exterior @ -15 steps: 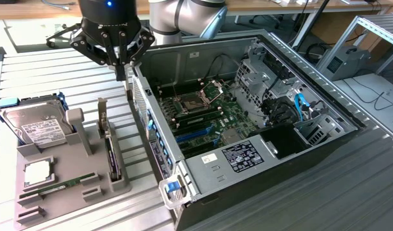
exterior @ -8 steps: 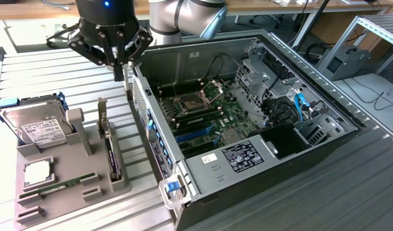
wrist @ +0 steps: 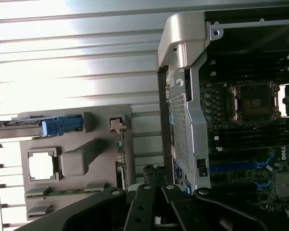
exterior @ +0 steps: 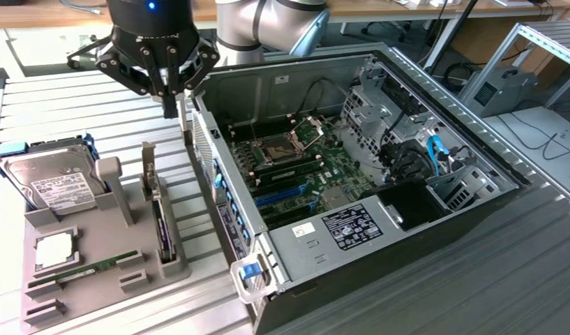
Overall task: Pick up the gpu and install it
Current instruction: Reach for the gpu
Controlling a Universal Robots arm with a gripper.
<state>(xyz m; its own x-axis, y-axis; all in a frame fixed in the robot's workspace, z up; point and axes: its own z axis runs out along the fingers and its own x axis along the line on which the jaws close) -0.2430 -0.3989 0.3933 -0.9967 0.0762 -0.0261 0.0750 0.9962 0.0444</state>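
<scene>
1. On the counter (exterior: 98, 98), the holder (exterior: 108, 276) lies at the exterior view's left, with the computer case (exterior: 303, 244) to its right.
2. In the holder, the hard drive (exterior: 52, 185) stands far left, the gpu (exterior: 162, 227) stands on edge along the case side, and the memory stick (exterior: 84, 269) lies at the near end.
3. The gripper (exterior: 170, 106) hangs over the gap between holder and case.

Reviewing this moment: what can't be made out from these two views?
- gpu: exterior view, standing edge-on in the gray holder, whose slot hides its lower edge; its faces barely show.
- hard drive: exterior view, label print too small to read.
- expansion slots: exterior view, partly hidden behind a metal panel of the computer case.
</scene>
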